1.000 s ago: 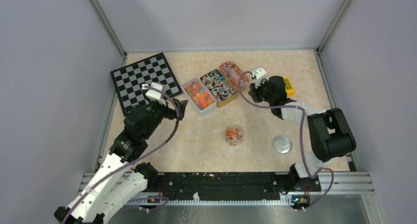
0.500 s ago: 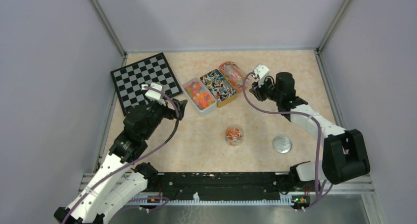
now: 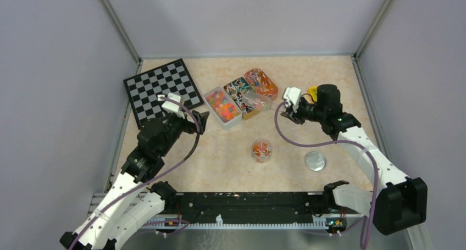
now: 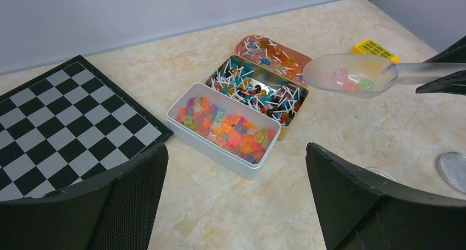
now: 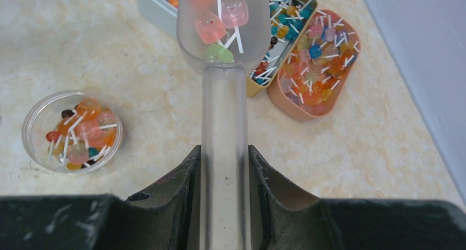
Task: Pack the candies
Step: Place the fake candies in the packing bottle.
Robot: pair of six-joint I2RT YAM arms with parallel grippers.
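My right gripper (image 3: 289,110) (image 5: 224,162) is shut on the handle of a clear plastic scoop (image 5: 224,35) (image 4: 351,75). The scoop holds a few pink and green candies (image 5: 220,25) and hangs above the table by the gold tin (image 3: 242,94). More candies fill a white tray (image 3: 222,106) (image 4: 222,123), the gold tin (image 4: 258,90) and an orange oval tray (image 3: 260,82) (image 5: 316,68). A small clear cup (image 3: 262,150) (image 5: 72,130) with some candies stands in front of them. My left gripper (image 3: 202,121) (image 4: 236,195) is open and empty, near the white tray.
A chessboard (image 3: 162,90) (image 4: 60,123) lies at the back left. A round silver lid (image 3: 315,161) lies right of the cup. A yellow block with green squares (image 3: 313,92) (image 4: 376,48) sits behind my right wrist. Grey walls close in the table.
My right arm has risen from the oval tray and moved a little toward the near side, carrying the scoop with candies. The left arm has not moved.
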